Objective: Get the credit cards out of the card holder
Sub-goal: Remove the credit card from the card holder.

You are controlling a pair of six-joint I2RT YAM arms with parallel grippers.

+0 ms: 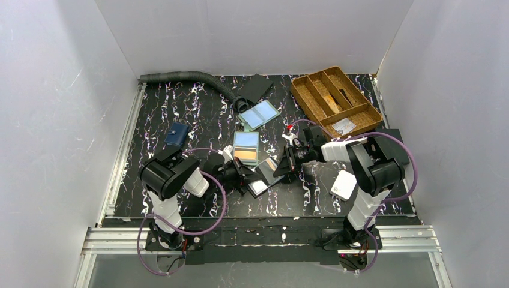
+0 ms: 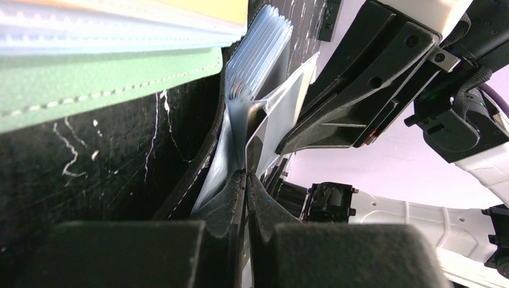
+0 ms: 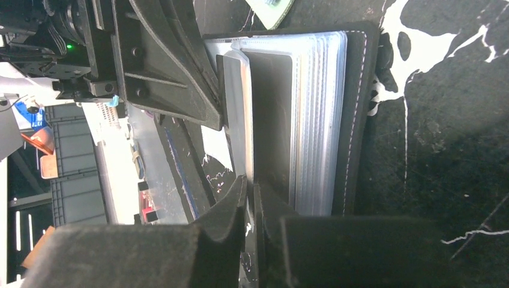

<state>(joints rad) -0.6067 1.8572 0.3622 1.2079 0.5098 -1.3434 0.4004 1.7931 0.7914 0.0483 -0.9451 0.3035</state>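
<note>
The grey-green card holder (image 1: 235, 146) lies open on the table, showing a blue card (image 1: 246, 140) and an orange card (image 1: 246, 156); its green edge (image 2: 90, 78) shows in the left wrist view. Just in front, both grippers hold a black booklet of clear sleeves (image 1: 270, 171). My left gripper (image 1: 243, 177) (image 2: 246, 174) is shut on a clear sleeve (image 2: 264, 120). My right gripper (image 1: 282, 165) (image 3: 252, 183) is shut on the near edge of a black-grey card (image 3: 271, 120) in its sleeve. The left fingers (image 3: 168, 66) clamp that sleeve's far end.
A bifold with pale blue panels (image 1: 259, 114) lies behind the holder. A navy wallet (image 1: 177, 135) is at the left. A wooden divided tray (image 1: 336, 102) stands at the back right, a white box (image 1: 344, 185) by the right arm, a grey hose (image 1: 186, 77) at the back.
</note>
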